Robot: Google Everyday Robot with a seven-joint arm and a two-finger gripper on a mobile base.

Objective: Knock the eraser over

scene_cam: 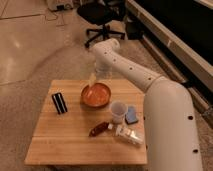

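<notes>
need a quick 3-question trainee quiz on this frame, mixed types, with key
1. True or false: the eraser sits in the bowl.
2. What lies right beside the cup? A) blue block B) eraser C) chair
3. Which object is the gripper nearest?
Key: 1. False: it is on the table, left of the bowl. 2. A. 3. The bowl; the gripper hangs by the table's far edge, just behind it.
</notes>
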